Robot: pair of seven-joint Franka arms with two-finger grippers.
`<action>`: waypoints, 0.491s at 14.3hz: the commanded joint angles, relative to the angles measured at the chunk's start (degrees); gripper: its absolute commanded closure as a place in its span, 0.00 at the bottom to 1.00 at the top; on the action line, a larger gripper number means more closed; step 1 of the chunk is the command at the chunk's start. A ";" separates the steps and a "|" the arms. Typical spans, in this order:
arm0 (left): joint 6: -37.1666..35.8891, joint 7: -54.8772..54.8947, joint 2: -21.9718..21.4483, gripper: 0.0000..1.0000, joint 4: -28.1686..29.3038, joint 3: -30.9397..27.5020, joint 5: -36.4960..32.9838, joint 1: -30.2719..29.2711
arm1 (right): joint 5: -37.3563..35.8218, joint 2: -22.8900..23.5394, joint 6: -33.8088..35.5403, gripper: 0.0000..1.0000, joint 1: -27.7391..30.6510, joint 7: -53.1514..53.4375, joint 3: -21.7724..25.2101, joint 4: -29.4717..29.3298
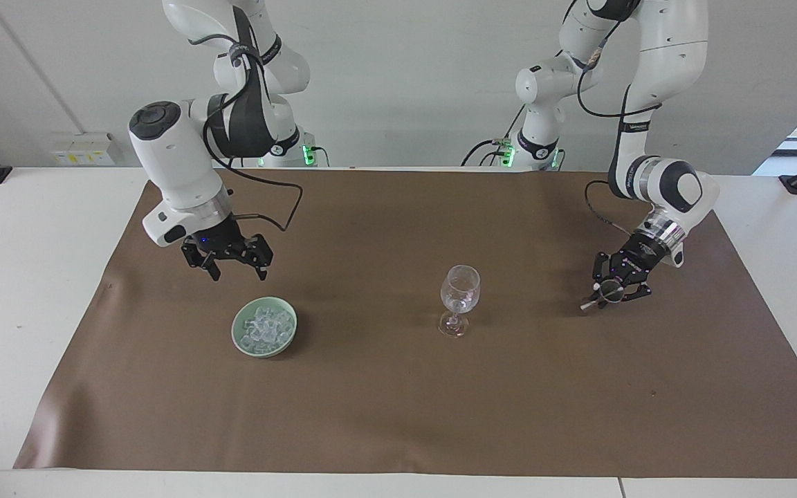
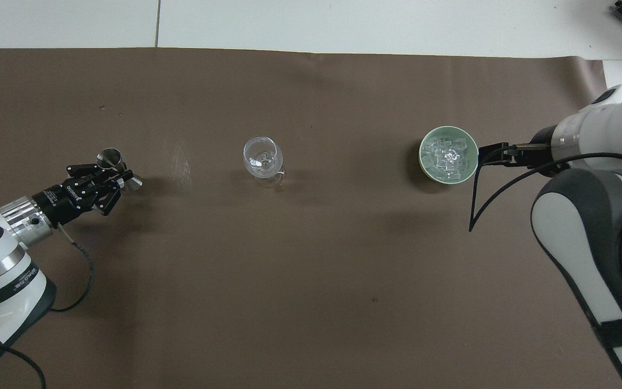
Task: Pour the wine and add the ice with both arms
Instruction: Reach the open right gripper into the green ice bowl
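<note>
**Asker:** From the camera facing you, what are you doing?

**Me:** I am hanging my right pincer above the brown cloth, close by the green bowl; its fingers are standing apart, grasping nothing; the ice is lying heaped in that bowl, toward my right arm's end of the table; the glass is standing upright mid-cloth, well apart from the bowl; my left pincer is waiting low over the cloth at my left arm's end, clenched on a small metal cup, which is tilting sideways.

**Asker:** And looking down from above?

**Me:** My right pincer is showing its tips just at the rim of the bowl, on the side toward my right arm's end; whether they are touching it I cannot tell from here; the ice is filling the bowl's middle; the glass is sitting between the bowl and my left pincer, which is gripping the metal cup at its narrow waist.

**Asker:** How are you expecting the ice to handle?

**Me:** I am judging each piece light, hard and slippery, likely to squirt from a pinch; I am planning on taking one top piece across two flat faces, squarely and gently; the glass looks thin and tippy, so I am meaning to drop the piece from low over its mouth.
</note>
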State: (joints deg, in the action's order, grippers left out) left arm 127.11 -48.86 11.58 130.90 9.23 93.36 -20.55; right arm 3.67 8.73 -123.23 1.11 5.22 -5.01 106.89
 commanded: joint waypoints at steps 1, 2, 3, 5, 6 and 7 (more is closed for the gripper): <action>-1.87 1.84 0.73 1.00 -0.21 0.35 -0.64 -1.51 | 0.20 0.67 -2.27 0.00 0.03 0.85 0.00 0.07; -1.87 2.02 0.81 1.00 -0.21 0.44 -0.64 -1.51 | 0.11 1.19 -2.63 0.00 0.03 0.85 0.00 0.07; -1.87 2.19 1.08 1.00 -0.21 0.44 -0.55 -1.51 | 0.11 1.90 -3.59 0.00 0.03 0.85 0.00 0.07; -1.78 3.95 1.51 1.00 -0.04 0.53 -0.20 -1.51 | 0.02 3.91 -6.05 0.00 -1.01 0.93 0.08 -0.10; -1.78 4.13 1.61 1.00 -0.03 0.53 -0.11 -1.51 | 0.02 4.79 -7.28 0.00 -1.28 1.02 0.08 -0.10; -1.69 4.22 1.61 1.00 -0.03 0.53 0.06 -1.51 | 0.02 5.41 -8.07 0.00 -1.29 1.02 0.08 -0.19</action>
State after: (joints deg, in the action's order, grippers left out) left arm 126.81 -45.98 12.70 130.90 9.33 93.36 -20.99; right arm 3.65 12.44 -129.01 0.36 5.22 -4.97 106.92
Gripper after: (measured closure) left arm 0.775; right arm 0.000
